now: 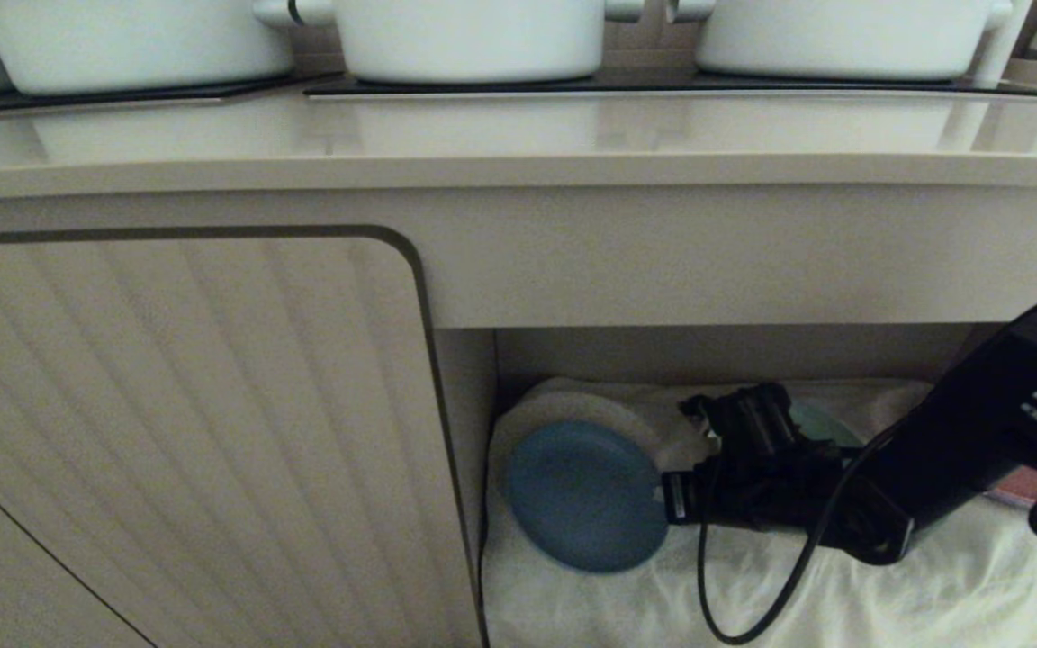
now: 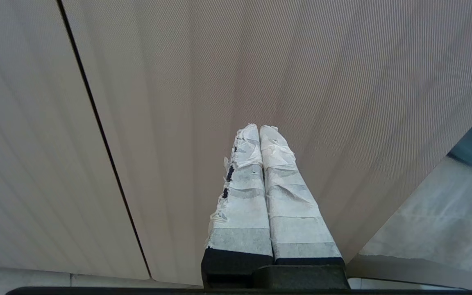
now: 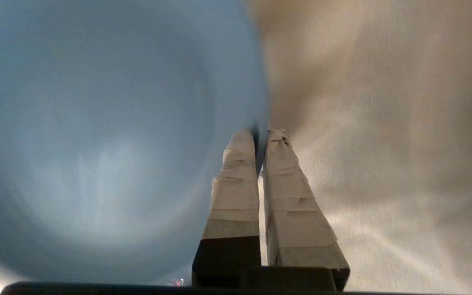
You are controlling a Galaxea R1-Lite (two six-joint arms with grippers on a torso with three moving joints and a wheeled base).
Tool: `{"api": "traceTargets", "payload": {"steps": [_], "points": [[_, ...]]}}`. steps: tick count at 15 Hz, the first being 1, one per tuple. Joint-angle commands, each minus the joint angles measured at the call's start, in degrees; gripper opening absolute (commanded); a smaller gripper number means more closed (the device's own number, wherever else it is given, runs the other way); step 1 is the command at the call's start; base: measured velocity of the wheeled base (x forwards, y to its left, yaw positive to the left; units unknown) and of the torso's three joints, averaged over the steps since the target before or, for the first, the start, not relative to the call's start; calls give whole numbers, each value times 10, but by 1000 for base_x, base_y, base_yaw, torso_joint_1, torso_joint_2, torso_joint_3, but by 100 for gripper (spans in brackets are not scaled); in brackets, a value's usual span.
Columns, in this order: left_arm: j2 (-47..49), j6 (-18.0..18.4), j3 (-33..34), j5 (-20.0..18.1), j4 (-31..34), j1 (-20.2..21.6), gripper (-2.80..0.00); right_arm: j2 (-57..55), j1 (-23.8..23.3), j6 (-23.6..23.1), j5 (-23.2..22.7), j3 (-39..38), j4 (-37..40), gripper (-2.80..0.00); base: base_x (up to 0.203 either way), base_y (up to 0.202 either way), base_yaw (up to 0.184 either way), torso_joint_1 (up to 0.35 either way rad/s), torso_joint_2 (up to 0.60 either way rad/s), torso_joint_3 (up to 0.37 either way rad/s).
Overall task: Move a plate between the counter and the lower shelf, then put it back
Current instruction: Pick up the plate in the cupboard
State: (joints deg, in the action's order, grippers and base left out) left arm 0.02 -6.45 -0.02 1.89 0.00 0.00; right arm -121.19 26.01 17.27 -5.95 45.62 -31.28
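Beneath the counter (image 1: 518, 153), your right gripper (image 1: 670, 498) pinches the rim of the plate (image 1: 586, 495) at the left end of the lower shelf (image 1: 843, 585). You're likely lifting it out: draw back clear of the overhang before raising. Left gripper (image 2: 259, 133) rests clenched, empty.

Right gripper (image 3: 261, 133) pinched on the rim of the light-blue plate (image 3: 96, 143), taped fingers (image 3: 236, 184) nearly together with the plate edge between the tips. Plate is tilted up on edge, its face filling one whole side of the frame. Wrinkly white cloth (image 3: 383, 205) covers the other side, darker and shadowed further in.
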Motion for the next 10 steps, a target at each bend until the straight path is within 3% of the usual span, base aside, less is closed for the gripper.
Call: {"api": "traceTargets", "payload": {"steps": [1,10], "points": [[0,-1,-1,0,0,0,-280,21,0,1,0,-17,-3,-280,0,0,0,0,0,0],[0,-1,0,0,0,0,-280,70,-3,-1,0,-61,0,-280,0,0,0,0,0,0]]}}
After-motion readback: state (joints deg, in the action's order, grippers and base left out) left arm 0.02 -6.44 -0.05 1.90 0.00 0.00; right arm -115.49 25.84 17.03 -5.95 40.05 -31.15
